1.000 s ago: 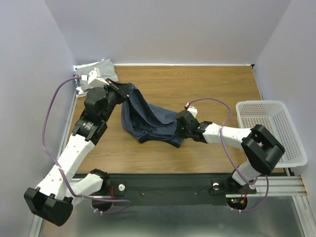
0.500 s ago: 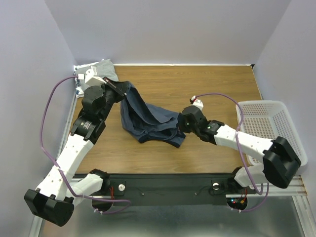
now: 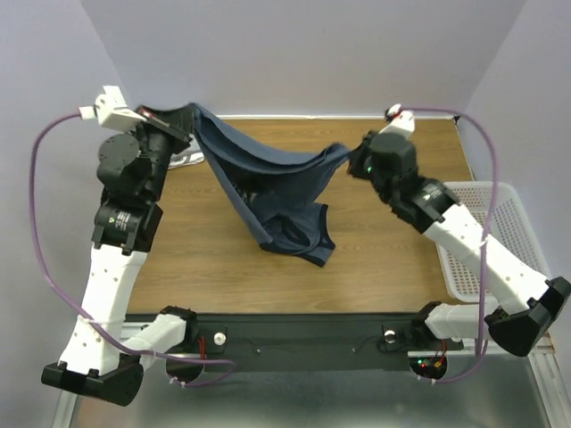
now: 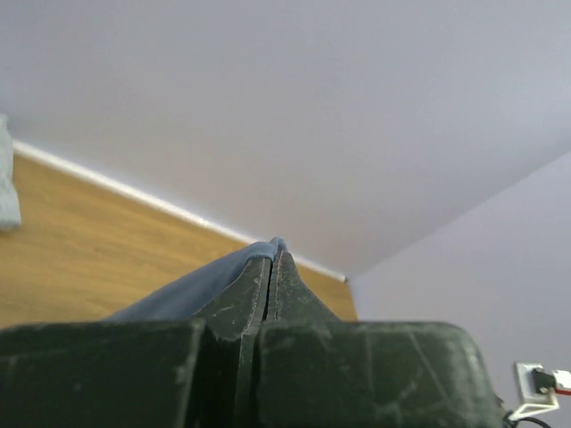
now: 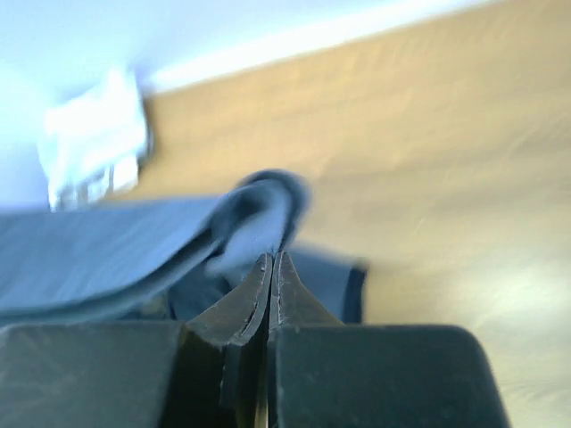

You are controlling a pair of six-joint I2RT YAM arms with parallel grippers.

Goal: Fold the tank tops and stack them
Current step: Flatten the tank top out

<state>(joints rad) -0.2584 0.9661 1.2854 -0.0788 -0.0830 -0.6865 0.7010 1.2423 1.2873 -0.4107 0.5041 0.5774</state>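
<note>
Tank tops first: you can count one for sure, the slate-blue tank top (image 3: 277, 192). It is strung between your two grippers across the upper middle of the top view. Its upper edge sags between them, and the rest hangs down until the bunched lower part rests on the wooden table (image 3: 393, 259) near the centre of the frame.

Your left gripper (image 3: 186, 116), in the upper left, has its jaws pressed together on one corner of that top. In the left wrist view the blue cloth (image 4: 192, 290) is pinched right at the fingertips (image 4: 272, 267). Your right gripper (image 3: 350, 159), right of centre, is likewise clamped on the opposite corner. Its wrist view is blurred but shows a fold of blue cloth (image 5: 116, 241) caught at the tips (image 5: 270, 267).

A pale cloth heap (image 5: 94, 134) lies in the upper left of the right wrist view, against the back wall. It is too blurred for you to count the pieces in it, and from above your left arm hides nearly all of it.

One white mesh basket (image 3: 495, 187) sits at the right edge of the table, partly under your right arm.
</note>
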